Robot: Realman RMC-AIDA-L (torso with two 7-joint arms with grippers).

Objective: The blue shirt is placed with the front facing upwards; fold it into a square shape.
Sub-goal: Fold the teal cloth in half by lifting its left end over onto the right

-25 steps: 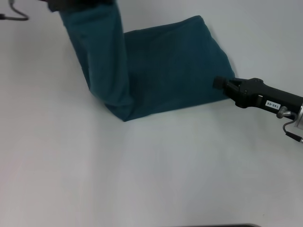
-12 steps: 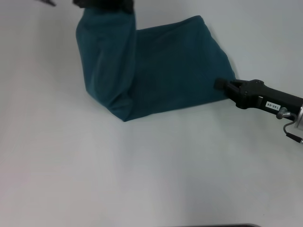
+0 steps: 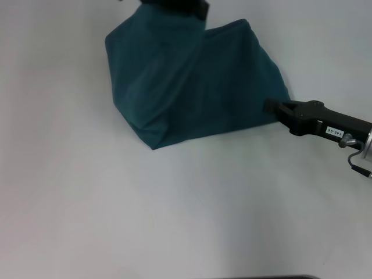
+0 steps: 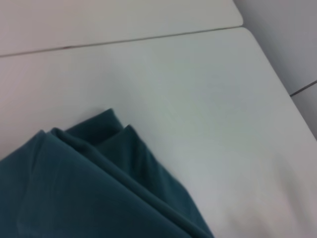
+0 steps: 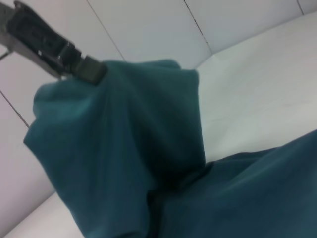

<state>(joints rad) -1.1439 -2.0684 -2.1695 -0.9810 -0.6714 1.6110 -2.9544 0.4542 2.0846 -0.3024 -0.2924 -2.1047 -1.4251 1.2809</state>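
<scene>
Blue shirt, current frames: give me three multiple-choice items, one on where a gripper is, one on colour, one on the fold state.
1. Where is the right gripper?
A. at the shirt's right edge
B. over bare table near the front
C. out of view

2. What colour is the table?
A. black
B. white
C. wood brown

3. How does the blue shirt stand?
A. spread flat
B. rolled into a tube
C. one part lifted by the left gripper, the rest lying on the table

Key: 1 A, the black tip meets the cloth's right side. 2 B, bare surface is pale white. 3 C, cloth hangs from the raised gripper in the head view.
</scene>
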